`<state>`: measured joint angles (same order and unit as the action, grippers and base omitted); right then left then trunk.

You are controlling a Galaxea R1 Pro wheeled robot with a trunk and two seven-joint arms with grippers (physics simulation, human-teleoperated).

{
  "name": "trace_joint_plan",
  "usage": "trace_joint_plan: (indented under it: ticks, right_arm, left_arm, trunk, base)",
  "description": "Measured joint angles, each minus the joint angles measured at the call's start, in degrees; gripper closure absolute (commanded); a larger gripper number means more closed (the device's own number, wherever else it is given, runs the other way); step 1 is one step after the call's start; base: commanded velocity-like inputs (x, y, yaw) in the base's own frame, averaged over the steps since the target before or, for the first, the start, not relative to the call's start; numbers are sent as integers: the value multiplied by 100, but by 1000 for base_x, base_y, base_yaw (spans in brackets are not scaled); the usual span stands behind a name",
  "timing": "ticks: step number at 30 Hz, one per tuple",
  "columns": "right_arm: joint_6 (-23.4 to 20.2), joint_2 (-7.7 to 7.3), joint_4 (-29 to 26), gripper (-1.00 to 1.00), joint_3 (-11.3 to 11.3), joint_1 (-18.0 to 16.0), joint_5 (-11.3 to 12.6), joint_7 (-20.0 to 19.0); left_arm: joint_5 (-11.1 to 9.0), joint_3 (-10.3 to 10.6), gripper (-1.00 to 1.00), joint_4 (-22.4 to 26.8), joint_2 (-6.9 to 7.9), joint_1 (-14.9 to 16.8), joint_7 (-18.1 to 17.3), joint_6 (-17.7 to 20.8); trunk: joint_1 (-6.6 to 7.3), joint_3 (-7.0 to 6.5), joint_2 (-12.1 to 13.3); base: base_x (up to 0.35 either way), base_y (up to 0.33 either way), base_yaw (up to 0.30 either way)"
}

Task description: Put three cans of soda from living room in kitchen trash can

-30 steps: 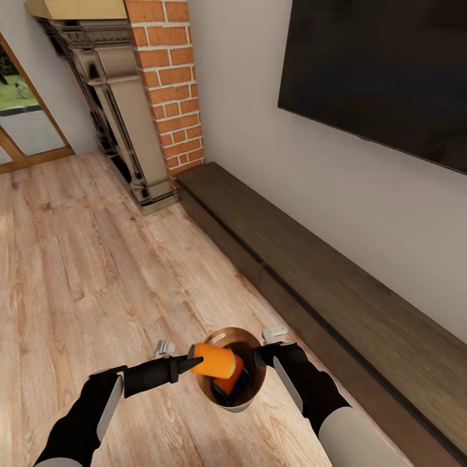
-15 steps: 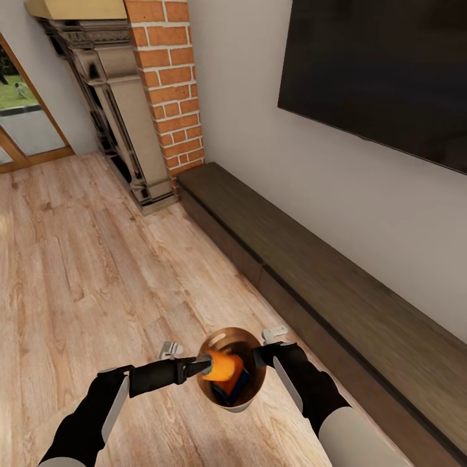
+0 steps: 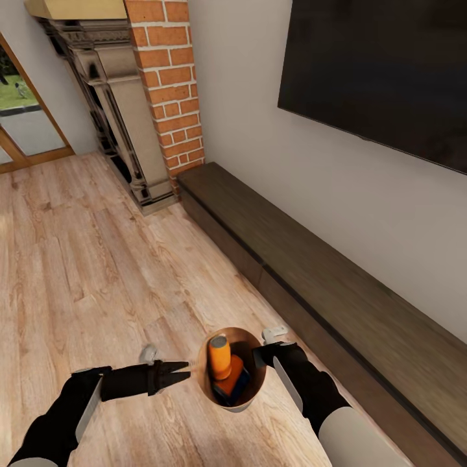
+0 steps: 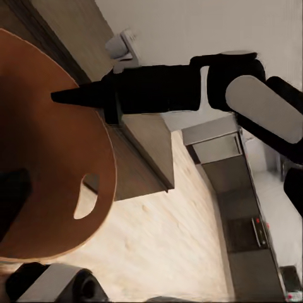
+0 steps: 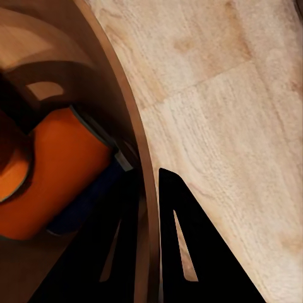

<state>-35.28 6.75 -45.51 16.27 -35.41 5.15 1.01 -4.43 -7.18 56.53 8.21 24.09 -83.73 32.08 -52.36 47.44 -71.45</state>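
Just beyond the left fingers (image 3: 183, 370), the round trash can (image 3: 254, 397) holds orange soda cans (image 3: 219, 357), one upright atop another.

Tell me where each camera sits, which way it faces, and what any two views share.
Head view: looks down from the head over the wood floor, low cabinet and bin holding soda cans; both dark arms show, left end effector beside the bin.
Left wrist view: looks past the bin's brown wall at the right arm.
Right wrist view: looks along its fingers, which straddle the bin wall, cans inside.
Shared: all three show the bin.
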Motion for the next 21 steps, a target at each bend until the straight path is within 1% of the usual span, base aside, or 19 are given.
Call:
trace_joint_plan:
  ticks: [1,4,5,6,7,8,9,10,12,14,16,18,20,21]
  right_arm:
    - [0,0,0,100,0,0,0,0]
    - [0,0,1,100,0,0,0,0]
    - [0,0,0,100,0,0,0,0]
    - [0,0,1,100,0,0,1,0]
    - [0,0,0,100,0,0,1,0]
    - [0,0,0,100,0,0,1,0]
    - [0,0,0,100,0,0,1,0]
    - [0,0,0,100,0,0,1,0]
    - [0,0,0,100,0,0,1,0]
    - [0,0,-3,100,0,0,1,0]
    - [0,0,-7,100,0,0,1,0]
    - [-2,0,-7,100,0,0,1,0]
    - [-1,0,-8,100,0,0,1,0]
    - [-1,0,-8,100,0,0,1,0]
  left_arm:
    - [1,-23,-100,-4,47,0,-74,-2]
    - [12,-239,-100,-33,308,0,-274,-11]
    - [17,-303,-100,-111,436,0,-308,-16]
    - [17,-318,-100,-150,486,-1,-317,-18]
    - [20,-348,-100,-261,610,0,-327,-26]
    - [22,-360,-100,-353,694,-1,-328,-61]
    - [21,-365,-100,-412,733,-1,-326,-98]
    - [25,-370,-100,-552,795,-1,-324,-226]
    - [24,-433,-100,-891,863,-1,-321,-651]
    - [23,-492,-100,-1040,881,-1,-321,-856]
    - [26,-580,-100,-1349,898,-1,-314,-1217]
    - [27,-607,-100,-1491,903,-1,-306,-1411]
    - [29,-634,-100,-1773,910,-1,-299,-1848]
    - [29,-638,-100,-1842,911,-1,-297,-1943]
  trunk:
    - [0,0,0]
    - [0,0,0]
    - [0,0,0]
    - [0,0,0]
    - [0,0,0]
    - [0,0,0]
    - [0,0,0]
    - [0,0,0]
    - [0,0,0]
    - [0,0,0]
    - [0,0,0]
    - [0,0,0]
    - [0,0,0]
    - [0,0,0]
  base:
    - [0,0,0]
    - [0,0,0]
    - [0,0,0]
    - [0,0,0]
    - [0,0,0]
    - [0,0,0]
    - [0,0,0]
    - [0,0,0]
    - [0,0,0]
    - [0,0,0]
    - [0,0,0]
    - [0,0,0]
    - [0,0,0]
    - [0,0,0]
